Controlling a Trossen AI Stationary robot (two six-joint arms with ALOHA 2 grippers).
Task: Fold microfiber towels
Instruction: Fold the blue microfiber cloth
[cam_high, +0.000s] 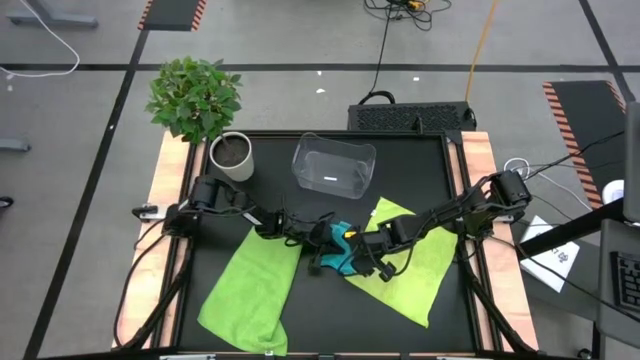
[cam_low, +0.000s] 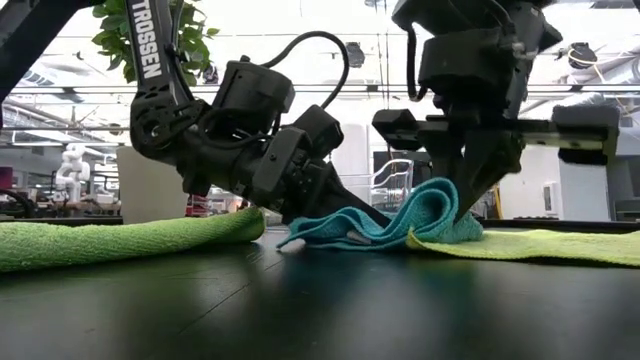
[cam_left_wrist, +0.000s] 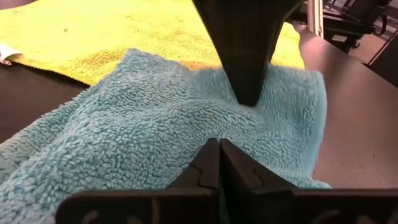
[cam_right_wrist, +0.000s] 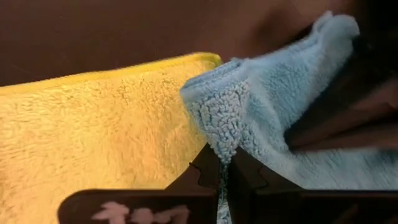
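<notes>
The turquoise towel (cam_high: 338, 252) lies bunched at the table's middle, its right part on a lime-green towel (cam_high: 410, 265). A second lime-green towel (cam_high: 250, 290) lies spread to its left. My left gripper (cam_left_wrist: 219, 148) reaches in low from the left and is shut at the turquoise towel's left side (cam_low: 330, 225). My right gripper (cam_right_wrist: 222, 163) comes down from above on the towel's right side (cam_low: 455, 215) and is shut on it. My left gripper has its shut fingertips in the turquoise towel's near side (cam_left_wrist: 214, 134), slanting low from the table's left. How much cloth lies between them, I cannot tell. The towel lies slack on the table in front of it. My right gripper pinches a raised fold of the turquoise towel (cam_right_wrist: 221, 134) between its two fingers, pointing down from above. The fold holds several layers. The pinched part stands up in a hump (cam_low: 430, 200), while the rest lies on the table and on the lime-green towel.
A clear plastic bin (cam_high: 333, 165) stands at the far middle of the black table, and a potted plant (cam_high: 230, 155) at the far left. The table's wooden side rails (cam_high: 165, 190) run along left and right.
</notes>
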